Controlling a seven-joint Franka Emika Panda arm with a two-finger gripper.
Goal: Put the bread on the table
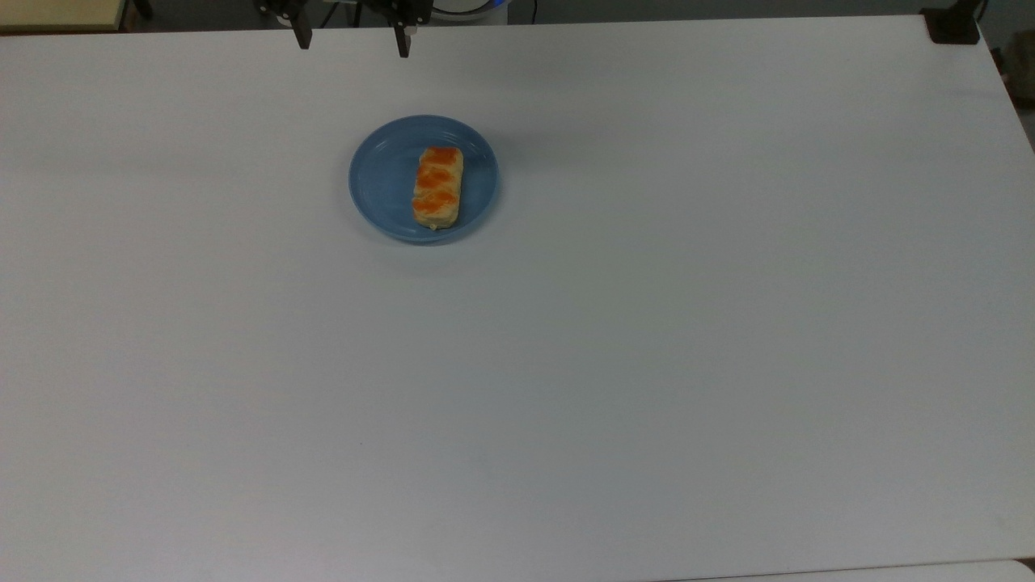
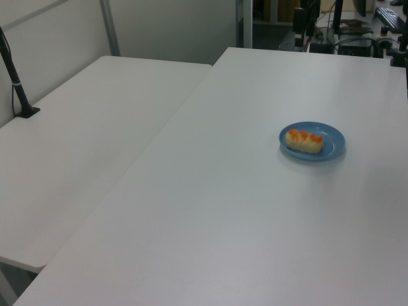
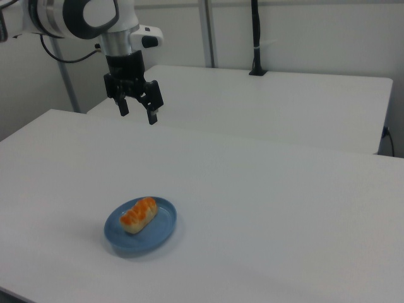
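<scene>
Starting at the right view's left, we have the Panda arm up high, its gripper [image 3: 136, 112] hanging in the air with the two fingers spread apart and nothing between them. It sits well above and beyond the blue plate [image 3: 161, 232], well apart from it. In the top view the fingertips [image 1: 303, 39] poke in at the upper edge, again beyond the plate's far rim.

Moving right to our landmark: the bread [image 3: 138, 214] lies flat on the plate, three orange-glazed lumps facing up, its long axis running across the dish and sitting slightly toward the plate's right half in the top view. It is on the plate, not yet on the table [image 3: 284, 208].

So we judge the step in hand is the approach and grasp. To do it well, we would come down right over the bread's middle lump, turn the wrist so the fingers straddle its narrow width, and keep the fingertips clear of the plate's raised rim. A gentle squeeze looks wise, as bread may crush. To the plate's right, bare tabletop looks a fair place to set it down.
</scene>
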